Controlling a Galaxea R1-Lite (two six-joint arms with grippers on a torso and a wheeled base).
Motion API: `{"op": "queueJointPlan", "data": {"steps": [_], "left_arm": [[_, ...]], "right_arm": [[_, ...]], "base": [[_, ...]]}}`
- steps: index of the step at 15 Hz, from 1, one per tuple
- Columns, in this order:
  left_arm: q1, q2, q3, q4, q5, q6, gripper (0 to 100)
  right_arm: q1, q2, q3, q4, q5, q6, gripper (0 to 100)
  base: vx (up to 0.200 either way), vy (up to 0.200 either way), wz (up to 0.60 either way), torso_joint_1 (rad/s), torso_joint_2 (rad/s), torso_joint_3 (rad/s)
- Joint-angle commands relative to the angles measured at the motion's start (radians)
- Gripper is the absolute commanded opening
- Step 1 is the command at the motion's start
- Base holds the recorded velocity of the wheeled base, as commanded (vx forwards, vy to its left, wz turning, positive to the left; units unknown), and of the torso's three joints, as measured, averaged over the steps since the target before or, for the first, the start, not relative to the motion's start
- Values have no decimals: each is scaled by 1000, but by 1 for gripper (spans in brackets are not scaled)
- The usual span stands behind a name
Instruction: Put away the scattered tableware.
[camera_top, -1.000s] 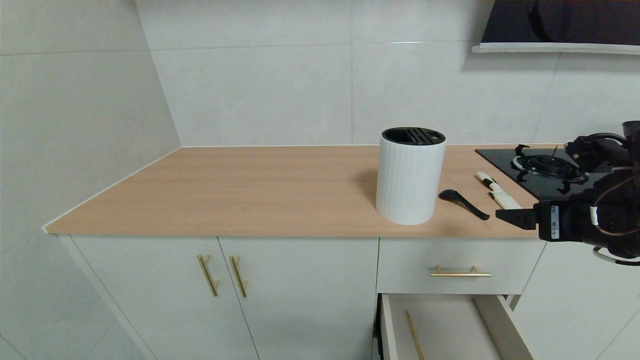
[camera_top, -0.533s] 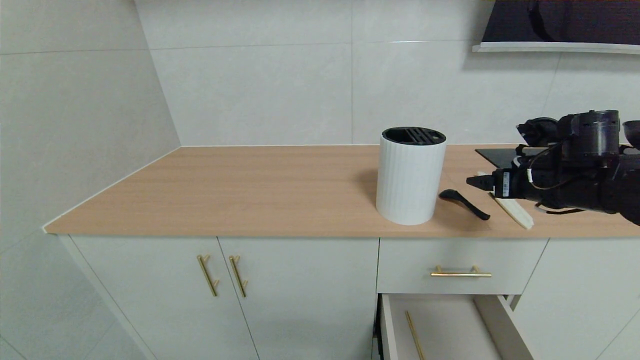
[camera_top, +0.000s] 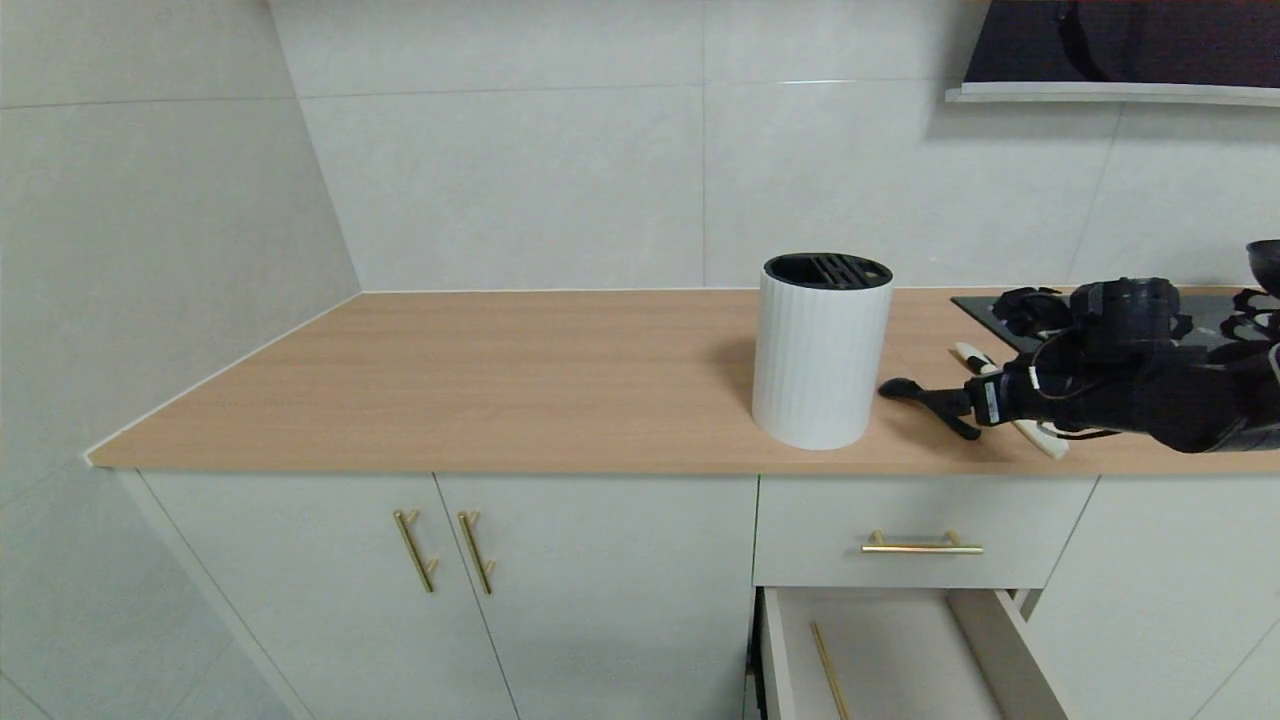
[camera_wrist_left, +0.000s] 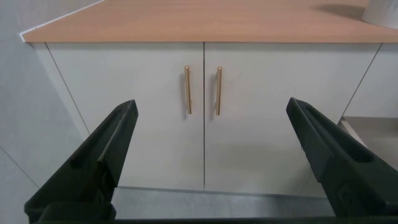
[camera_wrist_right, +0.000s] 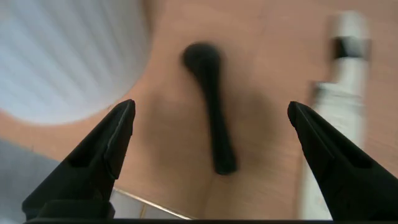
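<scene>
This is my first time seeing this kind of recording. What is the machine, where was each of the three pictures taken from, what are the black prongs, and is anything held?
It is a two-armed robot at a kitchen counter. The wide picture comes from a camera on its head. The other two come from cameras on its wrists, and the black prongs there are each arm's own jaws. On the counter stands a white ribbed holder. Beside it lie a black spoon and a pale knife. The right arm is low over the spoon, jaws open, with the spoon lying between them, not gripped. The left arm's jaws, also open, face the cupboard doors below the counter. Nothing is held.
</scene>
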Motion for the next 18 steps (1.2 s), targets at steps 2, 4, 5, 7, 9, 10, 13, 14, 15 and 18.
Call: {"op": "queueJointPlan", "data": {"steps": [2,4,5,7,9,10,13,14,15,18], "left_arm": [[1,0,0,0,0,2,100],[-1,0,0,0,0,0,100],[1,0,0,0,0,0,100],[1,0,0,0,0,0,100],[1,0,0,0,0,0,100],[-1,0,0,0,0,0,100],[-1,0,0,0,0,0,100],[1,0,0,0,0,0,100],[1,0,0,0,0,0,100],[1,0,0,0,0,0,100]], "right_arm": [[-2,69,-15,-2,13,-4,100],[-2,86,-26,-2,13,-4,100],[-2,90,-28,-2,10,-4,100],[-2,101,-32,-5,6,-6,100],[-2,121,-41,-5,4,-6,100],[-2,132,-46,-5,4,-6,100],[-2,153,-65,-5,2,-6,100],[-4,155,-65,-5,1,-6,100],[-4,158,-68,-5,-8,-4,0],[-2,159,-71,-5,-8,-4,0]], "base": [[0,0,0,0,0,0],[0,0,0,0,0,0],[0,0,0,0,0,0],[0,0,0,0,0,0],[0,0,0,0,0,0],[0,0,0,0,0,0],[0,0,0,0,0,0],[0,0,0,0,0,0],[0,0,0,0,0,0],[0,0,0,0,0,0]]}}
